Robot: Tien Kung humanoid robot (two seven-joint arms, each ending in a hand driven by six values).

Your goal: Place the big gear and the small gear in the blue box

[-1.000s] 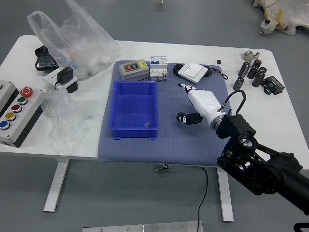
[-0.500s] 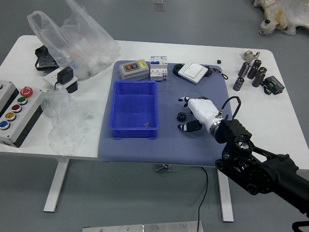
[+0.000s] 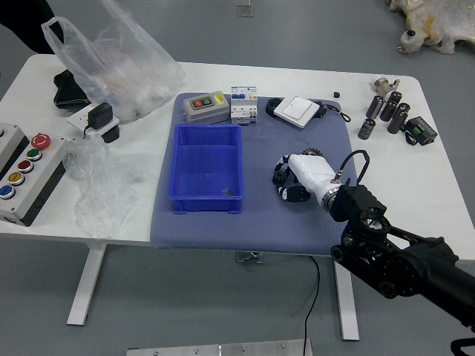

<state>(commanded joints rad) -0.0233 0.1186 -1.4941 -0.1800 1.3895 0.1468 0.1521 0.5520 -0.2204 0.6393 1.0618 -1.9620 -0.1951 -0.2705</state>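
The robot's right hand (image 3: pixel 283 180), white-backed with black fingers, is low over the blue mat to the right of the box. Its fingers and thumb are curled around the small gear (image 3: pixel 279 178), a dark toothed piece mostly covered by them. Just behind the hand lies the big gear (image 3: pixel 314 152), dark and partly hidden by the white back of the hand. The blue box (image 3: pixel 206 205) stands on the mat's left half, with a small mark near its front right corner inside. The left arm is out of view.
Behind the box are a grey device (image 3: pixel 206 108), white blocks (image 3: pixel 243 105) and a white-topped gadget (image 3: pixel 298 111). Plastic bags (image 3: pixel 126 67) and a button panel (image 3: pixel 30 170) are at left, dark cylinders (image 3: pixel 390 106) at right. A person's black clothing (image 3: pixel 30 22) shows top left.
The right hand has moved toward the near edge, uncovering part of the big gear, and its fingers have closed around the small gear. Black clothing has appeared at the top left.
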